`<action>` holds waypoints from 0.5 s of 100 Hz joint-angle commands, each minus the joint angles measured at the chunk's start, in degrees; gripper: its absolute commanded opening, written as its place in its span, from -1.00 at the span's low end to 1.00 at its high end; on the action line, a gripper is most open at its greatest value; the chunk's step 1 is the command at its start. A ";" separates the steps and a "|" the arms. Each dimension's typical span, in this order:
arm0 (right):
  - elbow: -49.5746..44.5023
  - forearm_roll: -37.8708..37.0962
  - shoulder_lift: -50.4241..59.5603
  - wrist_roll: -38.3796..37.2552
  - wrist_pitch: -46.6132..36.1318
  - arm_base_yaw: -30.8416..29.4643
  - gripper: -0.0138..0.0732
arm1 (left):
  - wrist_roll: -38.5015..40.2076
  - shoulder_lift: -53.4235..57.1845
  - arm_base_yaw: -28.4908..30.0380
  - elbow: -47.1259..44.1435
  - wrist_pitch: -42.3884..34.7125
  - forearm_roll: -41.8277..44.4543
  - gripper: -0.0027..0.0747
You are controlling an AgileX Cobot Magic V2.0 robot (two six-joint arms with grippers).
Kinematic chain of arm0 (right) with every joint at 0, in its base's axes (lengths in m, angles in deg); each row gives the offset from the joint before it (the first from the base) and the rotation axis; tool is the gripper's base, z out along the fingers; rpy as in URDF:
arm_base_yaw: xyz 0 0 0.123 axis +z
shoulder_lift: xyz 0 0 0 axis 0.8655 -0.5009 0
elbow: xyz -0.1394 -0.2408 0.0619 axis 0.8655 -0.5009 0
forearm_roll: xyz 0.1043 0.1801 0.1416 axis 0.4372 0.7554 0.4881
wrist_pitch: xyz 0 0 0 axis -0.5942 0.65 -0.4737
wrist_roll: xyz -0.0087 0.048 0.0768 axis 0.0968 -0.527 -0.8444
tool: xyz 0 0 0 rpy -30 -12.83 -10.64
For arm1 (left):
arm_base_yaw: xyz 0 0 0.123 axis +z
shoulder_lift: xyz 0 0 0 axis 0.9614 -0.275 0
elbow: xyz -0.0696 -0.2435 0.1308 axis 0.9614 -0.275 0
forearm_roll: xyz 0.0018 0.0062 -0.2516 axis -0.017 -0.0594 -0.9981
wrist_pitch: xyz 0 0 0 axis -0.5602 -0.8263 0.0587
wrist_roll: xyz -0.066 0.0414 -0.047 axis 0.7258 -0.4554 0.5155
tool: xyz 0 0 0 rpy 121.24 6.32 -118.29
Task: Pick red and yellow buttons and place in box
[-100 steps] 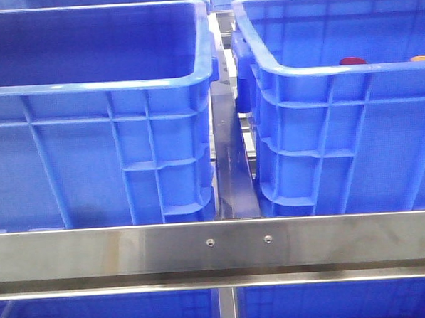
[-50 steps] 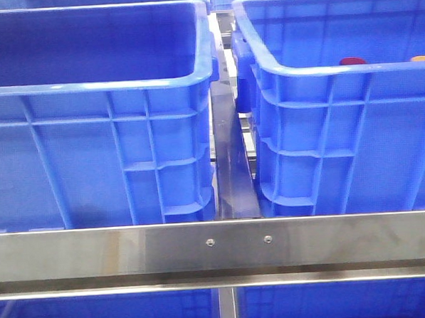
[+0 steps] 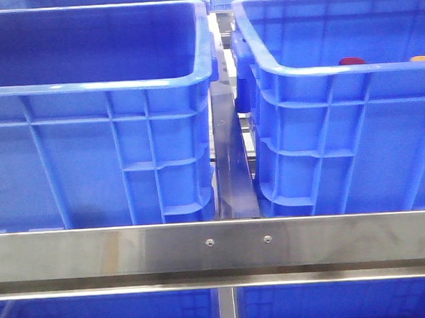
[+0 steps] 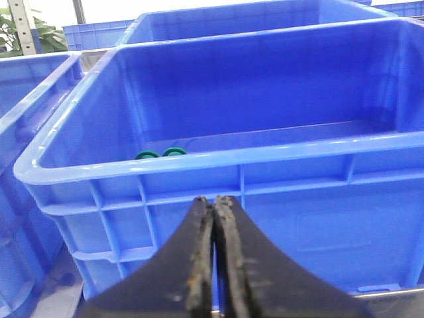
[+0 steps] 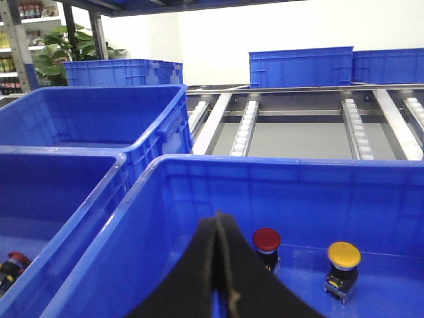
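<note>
The red button [image 5: 266,240] and the yellow button [image 5: 344,255] stand upright on dark bases on the floor of the right blue crate [image 5: 159,218]. Only their tops show over that crate's rim in the front view, red [image 3: 352,61] and yellow [image 3: 422,59]. My right gripper [image 5: 219,217] is shut and empty, above the near part of that crate, short of the red button. My left gripper [image 4: 214,199] is shut and empty, outside the near wall of the left blue crate [image 4: 199,162]. Neither gripper shows in the front view.
The left crate [image 3: 95,87] stands beside the right crate [image 3: 301,72] with a narrow gap between them. Green rings [image 4: 162,153] lie inside the left crate. A red-topped piece [image 5: 14,260] lies in it too. A steel rail [image 3: 217,248] crosses in front. More crates and roller tracks [image 5: 245,129] stand behind.
</note>
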 commanded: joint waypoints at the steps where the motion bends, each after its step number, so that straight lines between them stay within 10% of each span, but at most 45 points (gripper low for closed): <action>1: 1.51 -7.78 1.42 -6.52 1.26 -0.44 -0.84 | 0.01 1.92 0.13 -2.90 -5.02 -0.56 -0.98; 50: -1.38 -75.94 12.10 -77.13 -4.25 -0.20 -0.84 | 0.01 1.92 0.13 -2.90 -5.02 -0.56 -0.98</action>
